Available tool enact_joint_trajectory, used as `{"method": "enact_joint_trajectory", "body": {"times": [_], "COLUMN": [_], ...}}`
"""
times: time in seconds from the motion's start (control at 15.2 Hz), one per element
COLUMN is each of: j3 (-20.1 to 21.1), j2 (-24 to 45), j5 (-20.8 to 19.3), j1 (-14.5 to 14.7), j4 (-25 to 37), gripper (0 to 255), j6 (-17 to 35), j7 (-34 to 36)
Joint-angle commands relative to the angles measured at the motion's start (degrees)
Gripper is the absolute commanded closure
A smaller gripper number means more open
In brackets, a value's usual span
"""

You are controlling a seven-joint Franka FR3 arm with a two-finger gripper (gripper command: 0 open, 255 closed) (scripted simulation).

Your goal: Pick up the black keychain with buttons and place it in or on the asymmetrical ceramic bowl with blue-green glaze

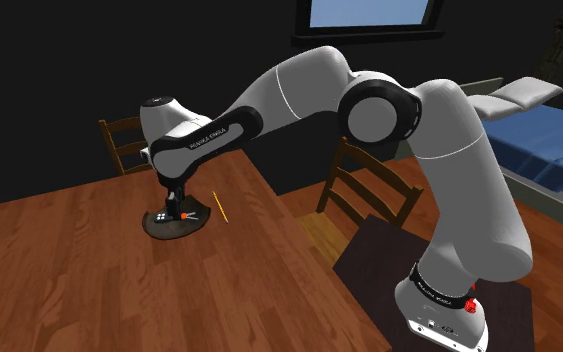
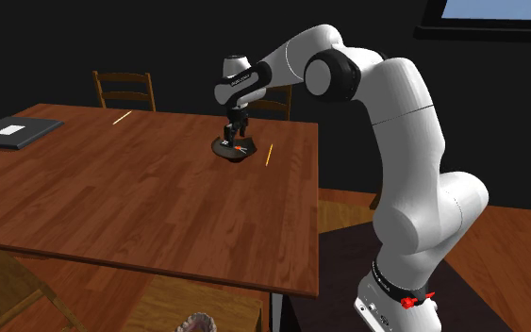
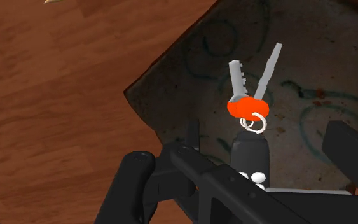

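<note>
The wooden table (image 1: 69,270) had a chair (image 1: 121,140) at its far edge, and on it a yellow stick (image 1: 219,206) lay just beside the dark, jagged-rimmed bowl (image 3: 311,57). The keychain (image 3: 250,118) lay in that bowl under my gripper (image 3: 269,137), its long axis running straight away from me, fob nearest and two silver keys splayed in a V beyond. It had a black fob with white buttons, a wire ring and orange key heads; my fingers (image 3: 349,149) stood wide apart either side of the fob, gripping nothing.
</note>
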Motion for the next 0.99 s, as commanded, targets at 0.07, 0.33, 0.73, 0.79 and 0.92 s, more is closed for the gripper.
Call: {"method": "enact_joint_trajectory", "body": {"times": [0.07, 0.33, 0.73, 0.79, 0.92], "j3": [0.00, 0.36, 0.44, 0.44, 0.44], "j2": [0.00, -3.02, -3.72, -3.72, -3.72], "j5": [0.00, 0.51, 0.64, 0.64, 0.64], "j1": [0.00, -0.23, -0.28, -0.28, -0.28], "j4": [0.00, 0.94, 1.33, 1.33, 1.33], "gripper": [0, 0, 0, 0, 0], "j6": [0.00, -3.93, -5.02, -5.02, -5.02], "j7": [0.00, -0.29, -0.36, -0.36, -0.36]}}
